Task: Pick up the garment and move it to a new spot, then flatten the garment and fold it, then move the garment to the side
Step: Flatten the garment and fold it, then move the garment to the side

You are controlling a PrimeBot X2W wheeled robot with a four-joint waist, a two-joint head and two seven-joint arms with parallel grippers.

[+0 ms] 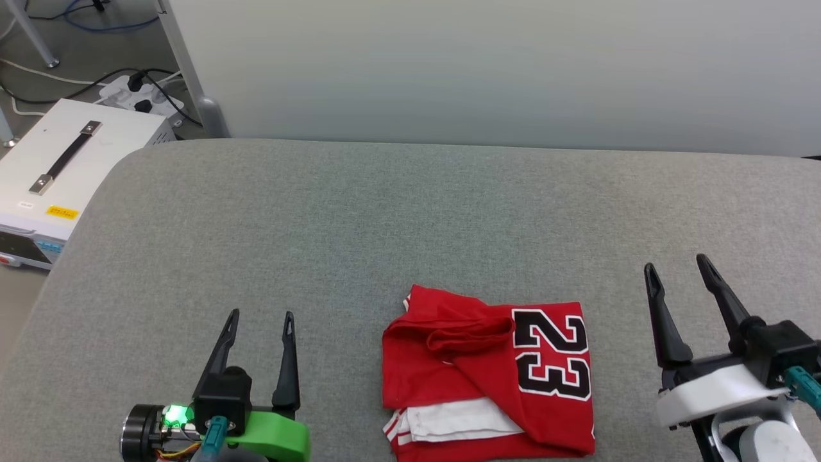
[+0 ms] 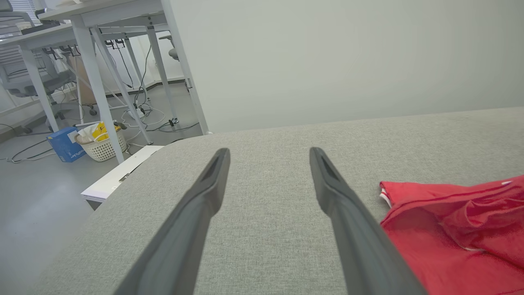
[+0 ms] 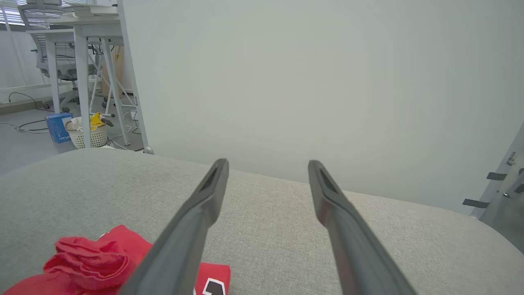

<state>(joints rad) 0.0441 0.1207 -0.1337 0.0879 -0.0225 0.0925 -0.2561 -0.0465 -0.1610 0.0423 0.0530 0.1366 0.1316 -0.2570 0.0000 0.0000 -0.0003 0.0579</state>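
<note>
The garment (image 1: 487, 372) lies folded into a rough square near the front edge of the grey cushioned surface (image 1: 385, 218). It is red, with a black 23 outlined in white on its right half and a white sleeve with striped trim at its lower left. My left gripper (image 1: 261, 316) stands open to its left, nothing between the fingers. My right gripper (image 1: 677, 264) stands open to its right, also holding nothing. In the left wrist view the garment (image 2: 450, 229) lies right of the open gripper (image 2: 268, 153). In the right wrist view the garment (image 3: 94, 258) sits lower left of the open gripper (image 3: 266, 164).
A pale wall panel (image 1: 487, 64) rises behind the grey surface. Off the surface's left edge stand a white box with a black handle (image 1: 58, 173) and a power strip with cables (image 1: 138, 93). Desks and a white basket (image 2: 102, 145) stand on the floor further left.
</note>
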